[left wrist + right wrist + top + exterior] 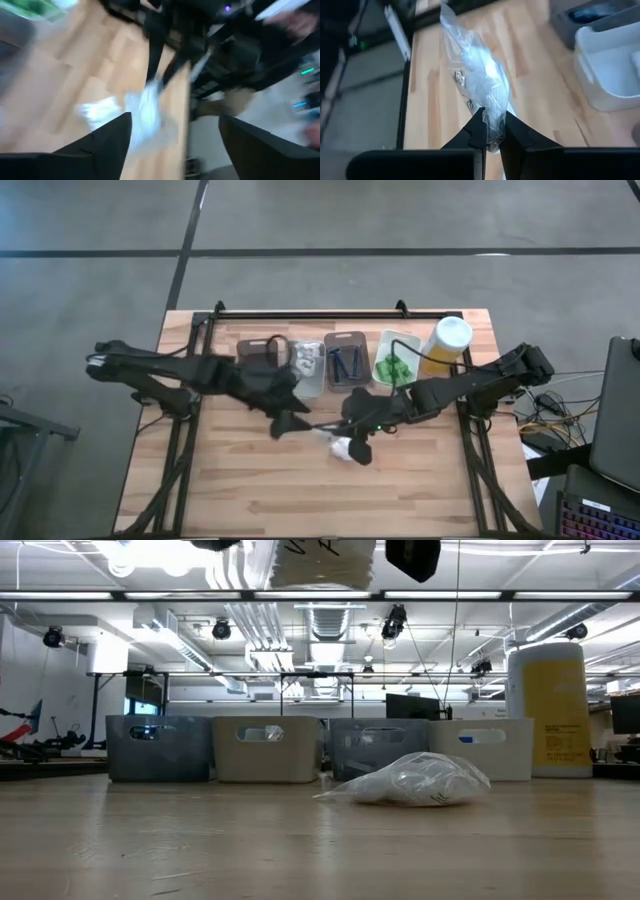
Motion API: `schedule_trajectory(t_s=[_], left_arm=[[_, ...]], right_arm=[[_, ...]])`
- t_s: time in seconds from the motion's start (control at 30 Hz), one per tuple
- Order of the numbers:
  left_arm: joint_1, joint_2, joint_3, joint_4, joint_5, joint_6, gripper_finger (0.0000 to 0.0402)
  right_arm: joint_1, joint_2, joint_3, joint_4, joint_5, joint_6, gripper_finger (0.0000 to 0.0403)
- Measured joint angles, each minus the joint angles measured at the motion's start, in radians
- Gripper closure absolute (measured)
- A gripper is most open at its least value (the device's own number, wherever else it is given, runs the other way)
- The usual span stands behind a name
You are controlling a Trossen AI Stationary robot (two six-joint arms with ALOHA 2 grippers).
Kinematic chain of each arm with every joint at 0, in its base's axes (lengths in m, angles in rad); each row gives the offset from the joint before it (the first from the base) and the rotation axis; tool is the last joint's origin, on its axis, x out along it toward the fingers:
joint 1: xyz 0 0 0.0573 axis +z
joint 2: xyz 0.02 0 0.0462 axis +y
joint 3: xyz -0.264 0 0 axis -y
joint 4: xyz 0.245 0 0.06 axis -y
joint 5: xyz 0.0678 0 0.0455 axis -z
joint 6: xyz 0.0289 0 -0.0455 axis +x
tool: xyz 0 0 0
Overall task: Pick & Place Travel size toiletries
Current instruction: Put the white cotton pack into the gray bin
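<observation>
A white crinkly sachet (338, 445) lies near the middle of the table. In the low view the sachet (410, 780) rests on the wood by its underside, and no gripper shows beside it. My right gripper (358, 450) reaches in from the right and is shut on a second sachet, held up above the table. My left gripper (290, 423) is open, a short way to the sachet's left and touching nothing. Its blurred wrist view looks between the spread fingers at the sachet (145, 110). Other toiletries lie in the bins: white sachets (308, 360), blue razors (345, 363), green bottles (392, 367). My right gripper (492, 117) pinches the second sachet's near end (492, 106) between its two fingertips, on crumpled clear film. The fingers come from the table's right, slanting down. The rest of the sachet (480, 70) stretches away from the fingers over the wood. It is lifted clear.
Four bins stand in a row along the far edge, from the dark bin (262, 355) to the white bin (410, 345). A tall yellow bottle (445, 345) with a white cap stands at their right end. Bare wood (300, 490) lies toward the near edge.
</observation>
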Motion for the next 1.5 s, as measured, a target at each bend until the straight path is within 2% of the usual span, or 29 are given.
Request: schedule_trajectory(t_s=[0.17, 0.3, 0.4, 0.57, 0.67, 0.83, 0.97, 1.17, 1.5], left_arm=[[-0.113, -0.083, -0.075, -0.061, -0.252, 0.102, 0.0086], [-0.165, -0.133, -0.178, 0.034, -0.358, 0.078, 0.0091], [-0.171, -0.164, -0.272, 0.191, -0.369, 0.054, 0.0092], [-0.17, -0.22, -0.424, 0.578, -0.431, 0.102, 0.0093], [-0.165, -0.238, -0.504, 0.701, -0.453, 0.119, 0.0094], [-0.148, -0.25, -0.606, 0.916, -0.468, 0.111, 0.0094], [-0.128, -0.244, -0.656, 1.128, -0.484, 0.187, 0.0094], [-0.103, -0.24, -0.661, 1.145, -0.486, 0.202, 0.0094], [-0.062, -0.24, -0.651, 1.17, -0.483, 0.238, 0.0094]], right_arm=[[-0.023, -0.082, -0.089, 0.188, 0.082, 0.134, 0.038], [-0.041, -0.137, -0.185, 0.487, 0.077, 0.188, 0.038], [-0.052, -0.156, -0.23, 0.586, 0.075, 0.22, 0.038], [-0.054, -0.162, -0.268, 0.657, 0.087, 0.258, 0.038], [-0.053, -0.173, -0.284, 0.739, 0.129, 0.259, 0.038], [-0.054, -0.176, -0.288, 0.754, 0.156, 0.277, 0.038], [-0.053, -0.172, -0.287, 0.778, 0.18, 0.318, 0.038], [-0.054, -0.157, -0.288, 0.862, 0.189, 0.345, 0.038], [-0.054, -0.14, -0.287, 0.869, 0.177, 0.387, 0.038]])
